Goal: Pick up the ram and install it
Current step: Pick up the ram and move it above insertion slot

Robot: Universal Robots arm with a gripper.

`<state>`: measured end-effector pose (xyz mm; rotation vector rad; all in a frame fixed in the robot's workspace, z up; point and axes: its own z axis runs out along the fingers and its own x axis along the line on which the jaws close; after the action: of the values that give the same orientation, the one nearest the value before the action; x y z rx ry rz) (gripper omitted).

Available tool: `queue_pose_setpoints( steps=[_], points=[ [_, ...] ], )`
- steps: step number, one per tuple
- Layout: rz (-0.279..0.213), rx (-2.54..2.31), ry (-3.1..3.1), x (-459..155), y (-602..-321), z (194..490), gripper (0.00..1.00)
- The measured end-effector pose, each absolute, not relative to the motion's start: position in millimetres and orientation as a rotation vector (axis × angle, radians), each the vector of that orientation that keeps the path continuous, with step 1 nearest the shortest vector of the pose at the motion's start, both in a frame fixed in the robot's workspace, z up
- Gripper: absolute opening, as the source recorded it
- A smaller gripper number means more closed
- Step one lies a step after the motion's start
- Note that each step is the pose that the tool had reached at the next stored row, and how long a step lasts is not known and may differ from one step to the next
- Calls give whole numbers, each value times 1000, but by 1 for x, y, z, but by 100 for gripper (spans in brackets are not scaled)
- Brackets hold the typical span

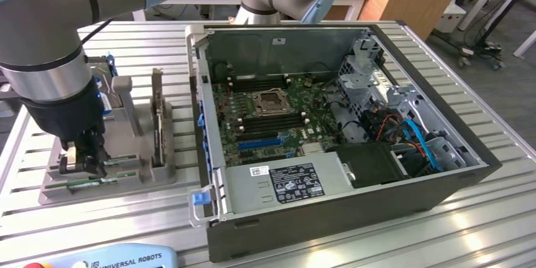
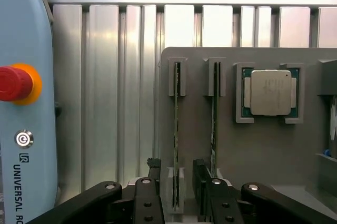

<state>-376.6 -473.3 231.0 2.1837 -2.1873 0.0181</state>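
Wrist view puts the gripper (image 2: 176,167) low over the gray holder (image 2: 195,103), jaws open and straddling the ram (image 2: 176,113), which stands on edge in its slot with a gap on either side. A second stick (image 2: 215,113) stands just beside it, then the processor chip (image 2: 270,92).

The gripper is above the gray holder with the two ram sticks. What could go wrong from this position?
1. The open gripper straddles one ram stick. One finger sits between the two sticks, very near the second stick, and might knock it.
2. The ram stick is thin and stands on edge in the holder. An off-centre grip could tilt it or jam it in its slots.
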Motion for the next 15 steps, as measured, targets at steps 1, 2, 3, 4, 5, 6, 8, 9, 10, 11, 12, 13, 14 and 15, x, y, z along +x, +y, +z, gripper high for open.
queue_pose_setpoints(
  steps=[1,2,3,4,5,6,8,9,10,11,12,13,14,15],
  points=[
    [18,2184,-2187,-377,-473,230,38],
    [18,2184,-2187,-377,-473,229,38],
    [18,2184,-2187,-377,-473,228,38],
    [18,2184,-2187,-377,-473,226,38],
    [18,2184,-2186,-377,-473,224,38],
    [18,2185,-2186,-377,-473,223,38],
    [18,2185,-2186,-377,-473,220,38],
    [18,2185,-2185,-377,-473,219,38],
    [18,2186,-2185,-377,-473,217,38],
    [18,2186,-2185,-377,-473,216,38],
    [18,2187,-2184,-377,-473,214,38],
    [18,2187,-2184,-377,-473,213,38],
    [18,2187,-2184,-377,-473,212,38],
    [18,2187,-2183,-377,-473,211,38]
  ],
)
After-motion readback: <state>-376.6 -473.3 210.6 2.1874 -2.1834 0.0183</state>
